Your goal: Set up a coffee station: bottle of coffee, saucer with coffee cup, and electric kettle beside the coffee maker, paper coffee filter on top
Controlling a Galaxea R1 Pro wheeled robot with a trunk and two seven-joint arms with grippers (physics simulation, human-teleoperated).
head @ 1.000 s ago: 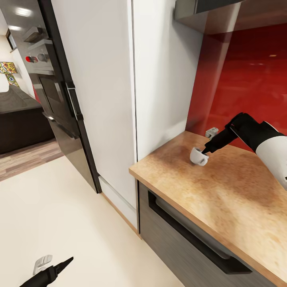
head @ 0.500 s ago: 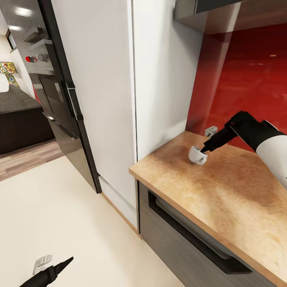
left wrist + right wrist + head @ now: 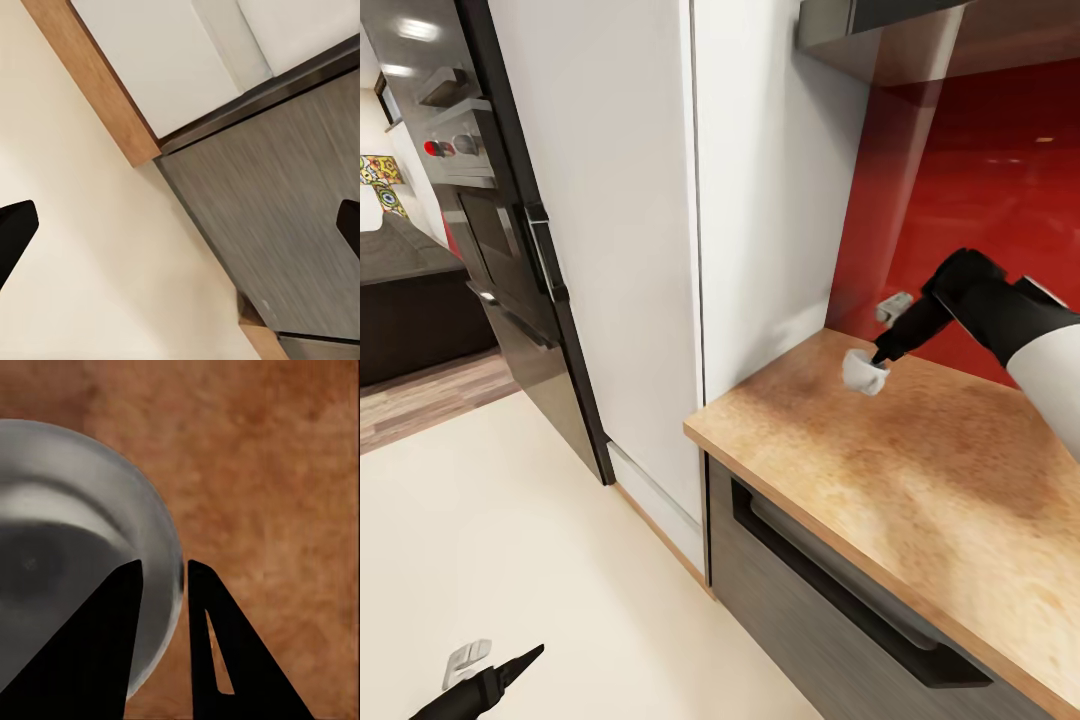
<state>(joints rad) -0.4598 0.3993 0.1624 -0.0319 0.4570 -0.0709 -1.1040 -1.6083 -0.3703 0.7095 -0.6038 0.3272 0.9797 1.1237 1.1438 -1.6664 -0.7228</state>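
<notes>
Because the right claw (image 3: 880, 360) is clamped only on the cup (image 3: 863, 371)'s thin rim at centre right, it could slip and drop onto the countertop (image 3: 920, 470). At lower left, the left claw (image 3: 500, 665) hangs spread apart.

White coffee cup (image 3: 862, 370); speckled tan kitchen countertop (image 3: 920, 470); red backsplash (image 3: 970, 200).

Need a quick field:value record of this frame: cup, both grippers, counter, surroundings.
coffee cup: white, on or just above the tan kitchen countertop, near the back corner; contact unclear
right gripper: shut on the cup's rim, one finger inside the cup, one outside
left gripper: low over the cream floor, fingers spread, holding nothing
backsplash: glossy red
beside counter: tall white cabinet, dark oven unit
</notes>
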